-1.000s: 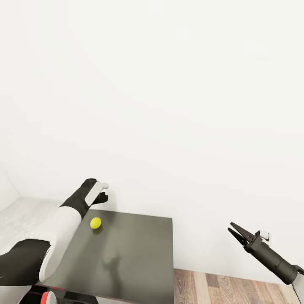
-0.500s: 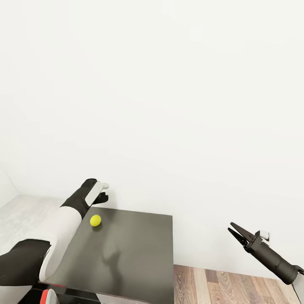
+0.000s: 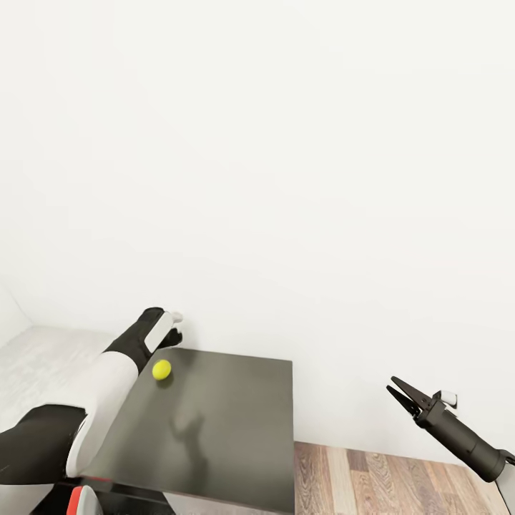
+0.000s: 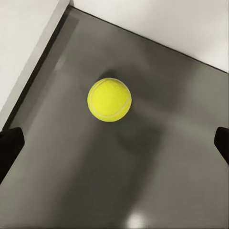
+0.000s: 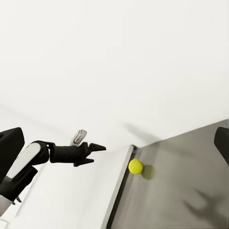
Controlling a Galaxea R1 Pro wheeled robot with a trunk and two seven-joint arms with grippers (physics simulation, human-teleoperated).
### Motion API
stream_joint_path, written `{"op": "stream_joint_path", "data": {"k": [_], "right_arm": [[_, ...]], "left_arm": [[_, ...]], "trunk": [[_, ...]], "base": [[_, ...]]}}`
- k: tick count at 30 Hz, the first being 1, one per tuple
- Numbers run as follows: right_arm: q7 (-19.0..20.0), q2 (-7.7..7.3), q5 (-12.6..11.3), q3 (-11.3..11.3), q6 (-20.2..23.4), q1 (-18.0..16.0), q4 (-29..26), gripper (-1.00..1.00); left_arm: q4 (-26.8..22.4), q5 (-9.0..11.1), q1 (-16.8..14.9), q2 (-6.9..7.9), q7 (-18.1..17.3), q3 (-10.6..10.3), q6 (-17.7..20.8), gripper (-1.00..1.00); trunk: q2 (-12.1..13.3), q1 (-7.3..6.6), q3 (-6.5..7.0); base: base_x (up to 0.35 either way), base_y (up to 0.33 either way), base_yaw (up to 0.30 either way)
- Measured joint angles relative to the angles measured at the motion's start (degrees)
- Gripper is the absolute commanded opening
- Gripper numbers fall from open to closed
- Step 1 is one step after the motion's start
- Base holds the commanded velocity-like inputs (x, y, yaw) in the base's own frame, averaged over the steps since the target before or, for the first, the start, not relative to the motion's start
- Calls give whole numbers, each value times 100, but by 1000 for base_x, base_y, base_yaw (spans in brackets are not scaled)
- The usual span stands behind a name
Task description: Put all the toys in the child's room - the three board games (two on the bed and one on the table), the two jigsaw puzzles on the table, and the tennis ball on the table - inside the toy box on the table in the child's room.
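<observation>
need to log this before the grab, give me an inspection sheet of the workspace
surface: dark grey end section of the table, bare apart from one ball; pale grey top adjoins it at the robot's left.
job's things: tennis ball resting on the dark section near its far left corner, free of any grip.
clutter: nothing seen.
grippers: left gripper above and just beyond the ball, fingers spread wide to either side of it in the left wrist view, not touching; right gripper open, empty, held off the table's right side over the wooden floor.
cables: nothing seen.
surroundings: plain white wall behind the table.
</observation>
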Motion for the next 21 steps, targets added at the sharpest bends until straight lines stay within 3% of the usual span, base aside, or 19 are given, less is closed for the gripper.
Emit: {"op": "stream_joint_path", "data": {"k": [5, 14, 21], "right_arm": [[-5, 0, 0, -1, 0, 0, 0, 100], [-6, 0, 0, -1, 0, 0, 5, 100], [-6, 0, 0, -8, 0, 0, 8, 100]], "left_arm": [[71, -7, -1, 6, -7, -12, -298, 100], [88, -11, 0, 9, -52, -75, -502, 100], [89, -87, 0, 9, -559, -187, -633, 100]], "trunk": [[0, 0, -47], [0, 0, -132], [-1, 0, -197]], "base": [[0, 0, 0], [0, 0, 0], [0, 0, 0]]}}
